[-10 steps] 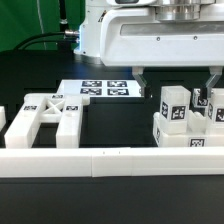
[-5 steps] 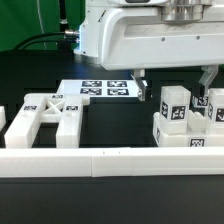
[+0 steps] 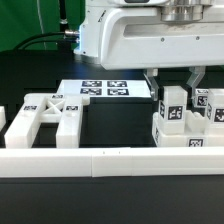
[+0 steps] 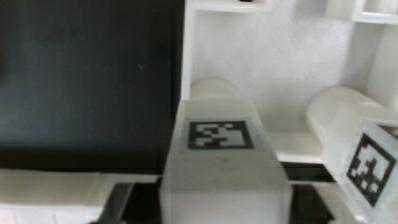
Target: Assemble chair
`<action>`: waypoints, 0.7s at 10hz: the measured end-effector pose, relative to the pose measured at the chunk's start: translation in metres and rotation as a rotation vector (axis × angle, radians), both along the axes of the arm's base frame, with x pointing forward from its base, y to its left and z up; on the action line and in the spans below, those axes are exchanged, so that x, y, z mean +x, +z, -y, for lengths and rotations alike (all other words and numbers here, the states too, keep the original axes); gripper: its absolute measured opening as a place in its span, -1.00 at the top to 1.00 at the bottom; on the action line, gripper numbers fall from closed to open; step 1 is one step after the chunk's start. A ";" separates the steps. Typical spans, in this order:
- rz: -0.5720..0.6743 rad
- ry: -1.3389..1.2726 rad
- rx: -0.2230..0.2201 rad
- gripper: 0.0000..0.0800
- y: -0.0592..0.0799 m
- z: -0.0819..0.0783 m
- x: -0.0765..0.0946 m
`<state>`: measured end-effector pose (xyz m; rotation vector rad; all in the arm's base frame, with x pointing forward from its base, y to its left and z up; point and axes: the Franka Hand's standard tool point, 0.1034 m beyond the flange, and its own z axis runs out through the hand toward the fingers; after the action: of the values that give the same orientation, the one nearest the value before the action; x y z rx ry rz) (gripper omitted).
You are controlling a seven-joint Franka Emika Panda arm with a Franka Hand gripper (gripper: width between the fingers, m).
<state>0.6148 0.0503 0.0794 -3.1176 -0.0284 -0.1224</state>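
Open room is basically the black table (image 3: 115,125) in the middle of the exterior view, between the X-braced frame (image 3: 45,115) at lower left and the group of chair pieces (image 3: 190,135) at lower right. The long rail (image 3: 100,162) closes off the whole bottom edge. The marker board (image 3: 105,90) lies flat behind the gap, about centre frame.

The right side is tight. The gripper (image 3: 174,90) is down over a tagged post (image 3: 173,108) standing upright in that group, one finger on each side of it. A second post (image 3: 210,108) sits just beside it toward the right edge, partly cut off by the frame.

Can't tell if the fingers are actually pinching the post or just flanking it, the gaps are too small to read. The arm's big white housing (image 3: 150,35) hides everything behind it in the upper right.

The wrist view adds the post (image 4: 217,150) seen from above with its tag clear. The second post (image 4: 356,130) is close alongside but apart, its tag cropped at the frame edge. The fingertips there are just blurry dark patches, so no help on contact
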 end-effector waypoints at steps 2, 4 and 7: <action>-0.005 -0.227 0.021 0.28 0.000 -0.003 0.000; -0.011 -0.461 0.044 0.28 -0.001 -0.003 0.000; 0.005 -0.790 0.086 0.28 -0.001 -0.002 0.001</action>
<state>0.6160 0.0523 0.0781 -2.8372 1.1598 -0.1328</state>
